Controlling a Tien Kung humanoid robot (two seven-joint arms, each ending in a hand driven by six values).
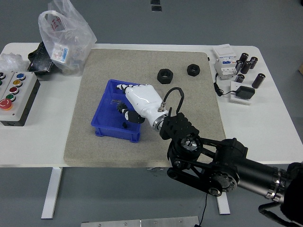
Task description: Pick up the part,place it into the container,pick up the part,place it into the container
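A blue container [101, 116] sits on the left half of the grey mat [90, 144]. My right hand [127, 112], white with black joints, hangs over the container's right side. Its fingers are spread open, letting go of a small black part at the thumb tip. The hand covers the black gear that lay in the container. A small black piece [124, 125] lies on the container floor near the front wall. Two black nuts [164, 75] [193, 69] rest on the mat beyond the hand. My left arm is out of view.
A button box [16, 97] stands at the left edge, with a plastic bag [64, 35] and a black tray [38, 61] behind it. At the right are breakers [225, 61], several black cylinders [247, 64] and a power adapter [244, 92].
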